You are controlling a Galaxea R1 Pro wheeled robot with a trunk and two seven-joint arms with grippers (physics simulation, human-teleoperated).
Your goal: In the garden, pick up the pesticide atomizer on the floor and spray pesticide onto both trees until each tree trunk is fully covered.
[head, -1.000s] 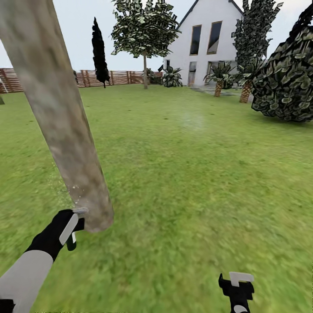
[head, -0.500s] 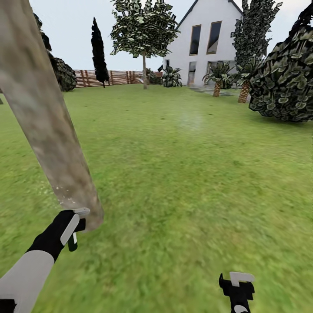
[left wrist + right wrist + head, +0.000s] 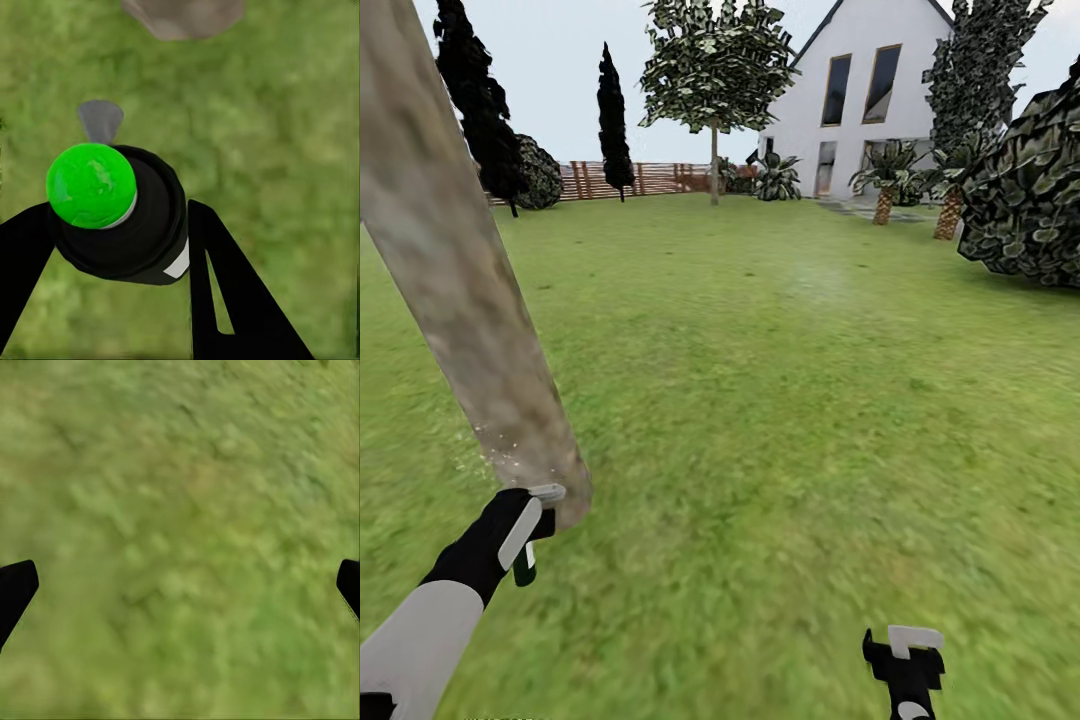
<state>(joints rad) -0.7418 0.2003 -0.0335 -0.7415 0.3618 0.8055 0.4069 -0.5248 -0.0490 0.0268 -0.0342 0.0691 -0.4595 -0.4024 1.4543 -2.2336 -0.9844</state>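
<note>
Holding pesticide atomizer (image 3: 526,560) in our left gripper (image 3: 520,530), fingers (image 3: 225,300) clamped on dark bottle either side. Grey spray head (image 3: 547,492) sits just beside base of tree trunk (image 3: 460,270), grass showing between them. Whitish specks of pesticide (image 3: 510,450) dot lower trunk. Our right gripper (image 3: 905,660) hangs low over lawn (image 3: 780,400), well apart from trunk, jaws spread wide, nothing between them. Second tree (image 3: 714,70) stands far off near white house (image 3: 860,90) and wooden fence (image 3: 630,178).
</note>
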